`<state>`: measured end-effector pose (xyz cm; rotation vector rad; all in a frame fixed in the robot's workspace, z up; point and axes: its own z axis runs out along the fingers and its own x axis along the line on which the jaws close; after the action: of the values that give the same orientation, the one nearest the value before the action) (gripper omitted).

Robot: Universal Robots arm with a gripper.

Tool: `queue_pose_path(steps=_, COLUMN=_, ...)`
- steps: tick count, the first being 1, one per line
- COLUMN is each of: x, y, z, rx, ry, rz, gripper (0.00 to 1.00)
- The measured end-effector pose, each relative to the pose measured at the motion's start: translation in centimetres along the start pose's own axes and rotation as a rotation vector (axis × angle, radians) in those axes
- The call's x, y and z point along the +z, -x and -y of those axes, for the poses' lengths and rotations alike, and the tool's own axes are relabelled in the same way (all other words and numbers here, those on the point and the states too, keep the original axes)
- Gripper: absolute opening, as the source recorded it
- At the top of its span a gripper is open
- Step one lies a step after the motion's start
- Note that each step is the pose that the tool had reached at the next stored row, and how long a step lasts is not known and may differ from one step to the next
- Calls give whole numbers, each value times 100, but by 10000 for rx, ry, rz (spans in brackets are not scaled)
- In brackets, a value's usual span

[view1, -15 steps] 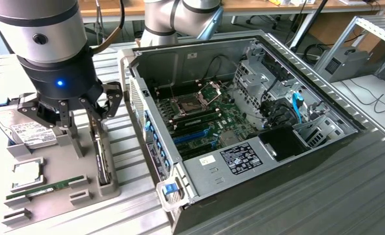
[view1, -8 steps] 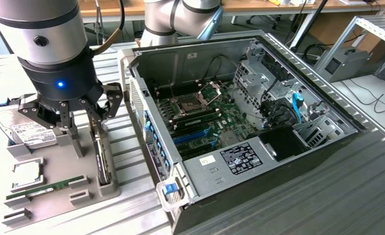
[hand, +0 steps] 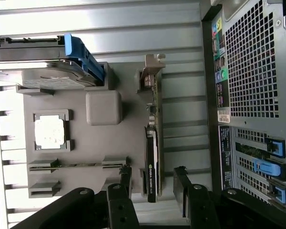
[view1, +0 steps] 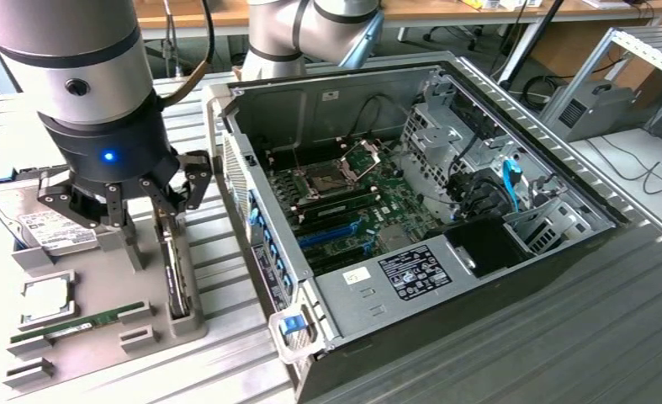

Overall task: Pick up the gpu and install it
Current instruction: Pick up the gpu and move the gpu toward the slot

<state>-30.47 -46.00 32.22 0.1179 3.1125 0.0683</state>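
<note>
The gpu [hand: 152, 148] is a thin black card standing on edge in a slot of the grey fixture tray [hand: 86, 143], with its silvery bracket [hand: 152, 71] at the far end. In the exterior view the gpu [view1: 173, 269] sits just below my gripper [view1: 149, 210], on that view's left. My gripper [hand: 153, 180] is open and straddles the card's near end. One black finger [hand: 125, 179] stands on each side of the card, with a gap between each and the card. Nothing is held.
The open computer case [view1: 421, 210] lies to the exterior view's right of the tray, showing its motherboard with blue slots [view1: 336, 236]. On the tray [view1: 95, 278] rest a hard drive [view1: 45, 223], a CPU [view1: 48, 301] and a green memory stick [view1: 78, 324]. The case's rear panel [hand: 252, 62] is close to the card.
</note>
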Motion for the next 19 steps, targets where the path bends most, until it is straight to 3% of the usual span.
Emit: queue_pose_path(steps=19, x=310, y=-8, z=12, rx=2, ry=-1, rz=0, gripper=48)
